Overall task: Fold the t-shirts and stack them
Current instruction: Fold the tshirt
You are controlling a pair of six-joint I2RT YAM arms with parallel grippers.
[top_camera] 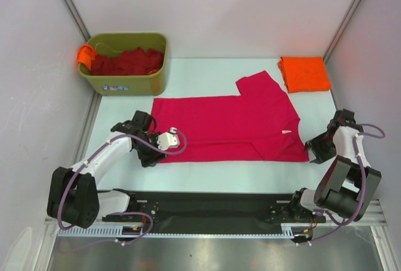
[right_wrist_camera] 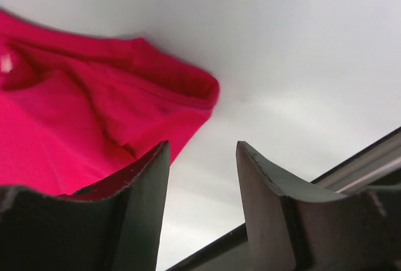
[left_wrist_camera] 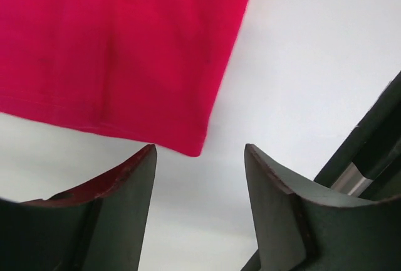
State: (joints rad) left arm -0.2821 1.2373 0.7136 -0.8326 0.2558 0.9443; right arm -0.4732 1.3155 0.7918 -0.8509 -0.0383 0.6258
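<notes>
A crimson-pink t-shirt (top_camera: 232, 127) lies flat on the table, folded lengthwise, with one sleeve pointing to the back and a small white neck label (top_camera: 286, 133) near its right end. My left gripper (top_camera: 153, 154) is open just off the shirt's near left corner. In the left wrist view that corner (left_wrist_camera: 113, 51) lies beyond the jaws, with nothing between them (left_wrist_camera: 199, 148). My right gripper (top_camera: 316, 150) is open beside the near right corner, and its gap is bare too (right_wrist_camera: 202, 145); the rumpled cloth (right_wrist_camera: 81, 127) sits just left of it. A folded orange t-shirt (top_camera: 304, 73) rests at the back right.
An olive-green bin (top_camera: 128, 83) at the back left holds dark red t-shirts (top_camera: 125, 63), with an orange one (top_camera: 84, 54) draped over its left corner. Grey walls close in both sides. The black base rail (top_camera: 207, 205) runs along the near edge.
</notes>
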